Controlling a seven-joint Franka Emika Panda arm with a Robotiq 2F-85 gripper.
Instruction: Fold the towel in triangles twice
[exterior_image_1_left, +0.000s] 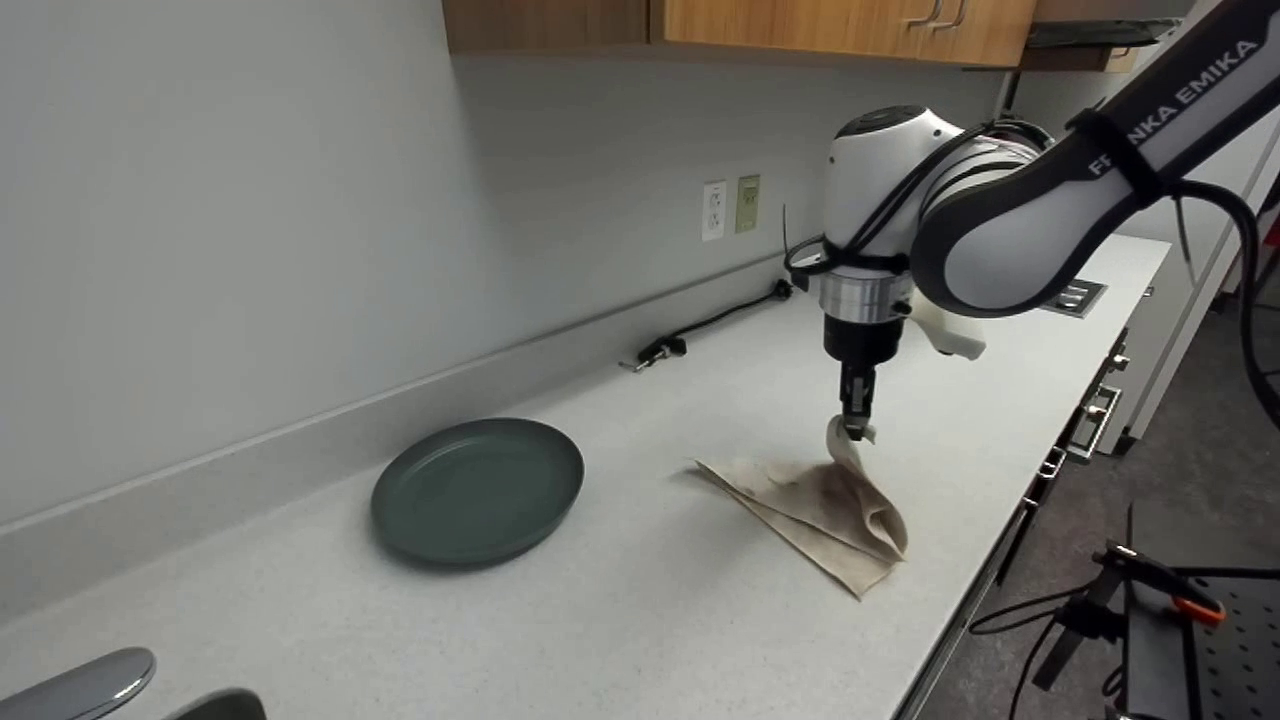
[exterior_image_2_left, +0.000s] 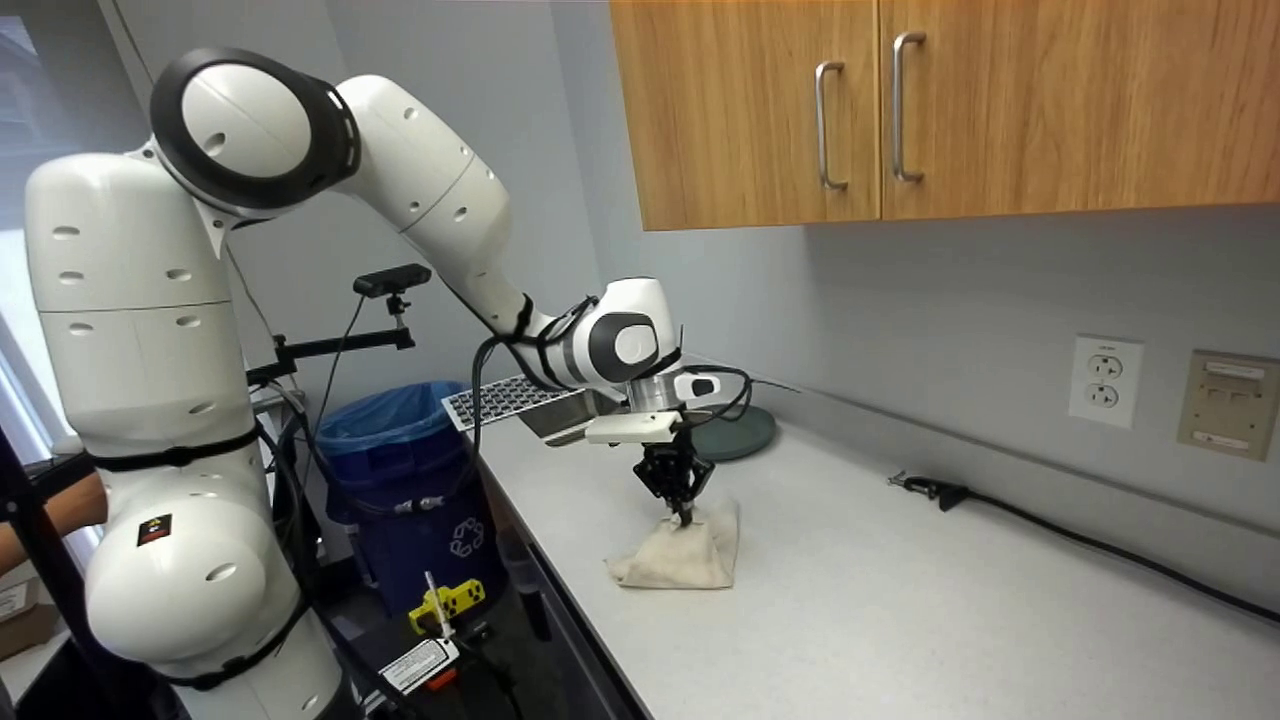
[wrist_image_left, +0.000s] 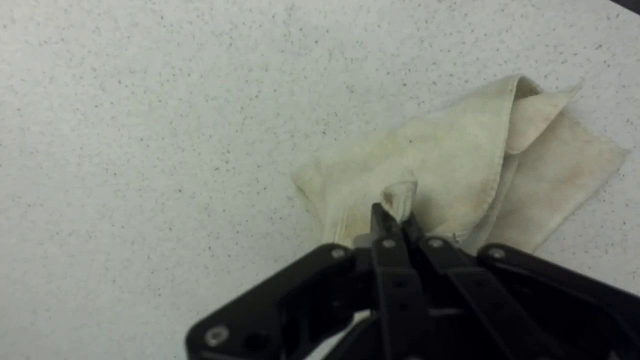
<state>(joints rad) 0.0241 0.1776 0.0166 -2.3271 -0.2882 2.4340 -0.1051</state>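
A beige, stained towel (exterior_image_1_left: 800, 495) lies partly folded on the white countertop. It also shows in an exterior view (exterior_image_2_left: 685, 562) and in the wrist view (wrist_image_left: 450, 155). My gripper (exterior_image_1_left: 857, 428) points down over the towel, and also shows in an exterior view (exterior_image_2_left: 684, 515). In the wrist view my gripper (wrist_image_left: 397, 220) is shut on a pinched bit of towel, whose tip pokes out between the fingertips. The held part is lifted a little above the counter; the rest lies on it. A curled fold and a flat layer lie to the right in the wrist view. The layers under the gripper are hidden.
A dark green plate (exterior_image_1_left: 480, 490) lies on the counter (exterior_image_1_left: 600, 630) near the wall. A black cable with a small clamp (exterior_image_1_left: 662, 350) runs along the backsplash. A faucet (exterior_image_1_left: 90, 685) shows at the near left corner. Wooden cabinets (exterior_image_2_left: 760, 110) hang above. The counter's front edge runs near the towel.
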